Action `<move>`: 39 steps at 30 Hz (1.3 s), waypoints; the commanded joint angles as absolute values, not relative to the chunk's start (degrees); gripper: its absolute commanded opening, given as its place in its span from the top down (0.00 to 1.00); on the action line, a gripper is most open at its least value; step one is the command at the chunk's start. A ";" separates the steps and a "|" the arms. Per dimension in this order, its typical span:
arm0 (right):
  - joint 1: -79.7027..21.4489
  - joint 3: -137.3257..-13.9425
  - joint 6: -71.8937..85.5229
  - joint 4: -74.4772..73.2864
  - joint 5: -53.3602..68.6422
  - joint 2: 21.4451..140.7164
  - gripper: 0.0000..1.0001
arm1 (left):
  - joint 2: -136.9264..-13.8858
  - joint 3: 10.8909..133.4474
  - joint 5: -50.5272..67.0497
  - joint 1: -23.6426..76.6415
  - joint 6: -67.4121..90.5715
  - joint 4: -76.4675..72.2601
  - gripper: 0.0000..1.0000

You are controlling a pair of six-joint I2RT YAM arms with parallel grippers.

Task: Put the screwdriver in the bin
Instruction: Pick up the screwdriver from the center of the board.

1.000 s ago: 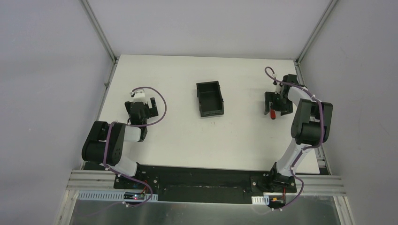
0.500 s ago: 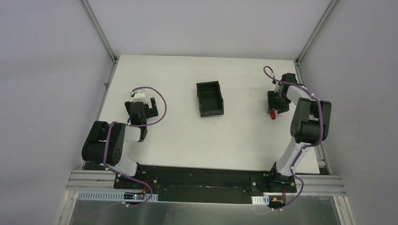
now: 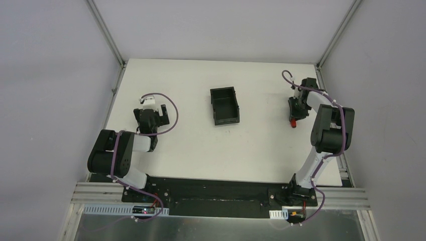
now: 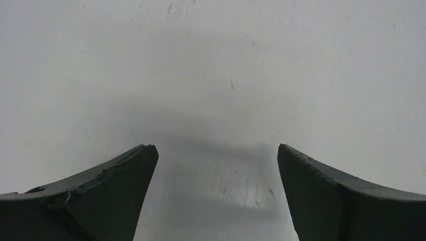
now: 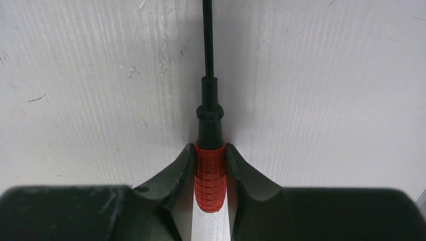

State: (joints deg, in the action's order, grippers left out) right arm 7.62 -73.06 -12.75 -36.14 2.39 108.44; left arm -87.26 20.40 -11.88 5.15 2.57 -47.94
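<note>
The screwdriver [image 5: 209, 173] has a knurled red handle, a black collar and a thin dark shaft running off the top of the right wrist view. My right gripper [image 5: 209, 150] is shut on the red handle, both fingertips pressing its sides, low over the white table. From above, the same gripper [image 3: 295, 111] sits at the table's right side, and the screwdriver's red end [image 3: 293, 122] pokes out below it. The black open-top bin [image 3: 224, 105] stands mid-table, well to the left of that gripper. At the left, my left gripper [image 3: 152, 116] is open over bare table, nothing between its fingers [image 4: 113, 181].
The white table [image 3: 191, 145] is walled by grey panels and aluminium posts. Its right edge [image 3: 335, 135] runs close beside the right arm. Purple cables loop over both arms.
My right gripper's jaws have closed from wide apart onto the screwdriver's red handle. The left arm and the bin have stayed where they were.
</note>
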 commanded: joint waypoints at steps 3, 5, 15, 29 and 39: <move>7.29 -75.06 -11.28 -37.45 2.47 109.46 0.88 | -86.04 20.40 -11.43 4.75 3.08 -48.69 0.01; 7.29 -76.39 -9.92 -38.17 2.38 108.66 0.94 | -86.04 20.33 -11.45 4.75 3.07 -48.69 0.01; 7.29 -83.06 -2.48 -42.45 4.09 105.29 1.00 | -86.04 20.31 -11.43 4.75 3.08 -48.69 0.01; 6.06 -89.42 2.85 -47.32 8.70 97.49 1.00 | -86.04 20.33 -11.44 4.74 3.08 -48.69 0.01; 0.38 -95.36 6.50 -51.06 9.56 96.57 1.00 | -86.04 20.30 -11.43 4.75 3.07 -48.69 0.01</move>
State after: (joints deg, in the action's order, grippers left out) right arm 3.09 -91.31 3.90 -49.28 8.40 99.92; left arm -87.26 20.40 -11.86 5.15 2.57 -47.92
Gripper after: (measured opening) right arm 0.262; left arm 0.992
